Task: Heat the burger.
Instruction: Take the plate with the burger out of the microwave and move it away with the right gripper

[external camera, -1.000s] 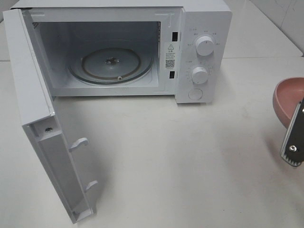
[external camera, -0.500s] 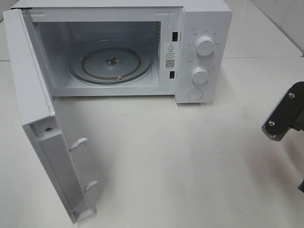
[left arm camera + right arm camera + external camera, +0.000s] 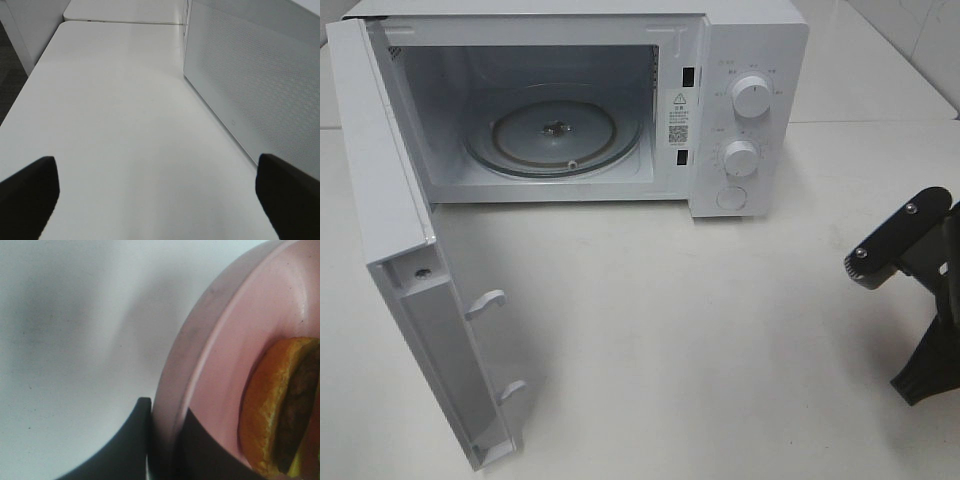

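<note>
The burger (image 3: 277,410) lies on its side on a round pink plate (image 3: 225,340), with golden bun and dark patty showing; it appears only in the right wrist view. My right gripper (image 3: 167,412) straddles the plate's rim, one finger (image 3: 127,445) outside and one inside, closed on it. In the high view the right gripper (image 3: 932,300) is a black shape at the right edge and hides the plate and burger. My left gripper (image 3: 160,200) is open and empty over bare table, and is out of the high view.
A white microwave (image 3: 750,110) stands at the back with its door (image 3: 410,300) swung open towards the front left. A glass turntable (image 3: 555,135) lies inside. The door's perforated outer face (image 3: 250,90) is close beside my left gripper.
My right gripper has moved in from the right edge and turned. The pink plate, visible a second ago in the high view, is now hidden behind it.
</note>
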